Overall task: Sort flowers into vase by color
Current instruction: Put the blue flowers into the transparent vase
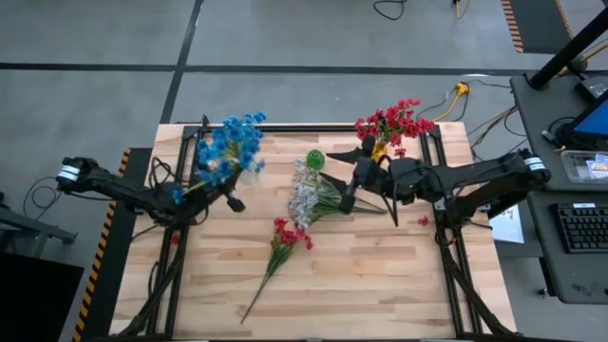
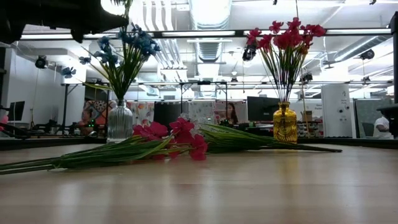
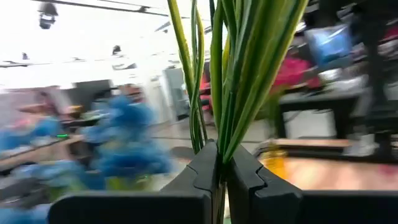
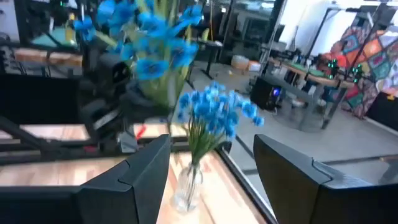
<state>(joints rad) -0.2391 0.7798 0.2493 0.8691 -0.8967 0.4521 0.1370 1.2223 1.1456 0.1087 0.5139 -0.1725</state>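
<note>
My left gripper (image 1: 220, 195) is shut on a blue flower spray (image 1: 233, 152), held up near the table's far left corner. Right beside it, a clear vase (image 2: 119, 121) holds more blue flowers (image 4: 214, 112). A yellow vase (image 2: 285, 124) with red flowers (image 1: 391, 122) stands at the far right. A white spray (image 1: 304, 201) and a red spray (image 1: 285, 236) lie flat on the table's middle. My right gripper (image 1: 347, 179) hovers open above the white spray's stems, with nothing between its fingers. My left gripper pinches the blue spray's bundle of green stems (image 3: 217, 146) between its two fingers. The stems rise out from between the fingertips and fan apart. The spray is lifted clear of the table, its blossoms (image 4: 149, 37) above the vase.
A small green glassy object (image 1: 315, 159) sits beyond the white spray. Black frame rails (image 1: 285, 128) run along the table's far edge and sides. Bare wood (image 1: 380, 275) lies toward the near edge. Desks with a keyboard stand off the table's right.
</note>
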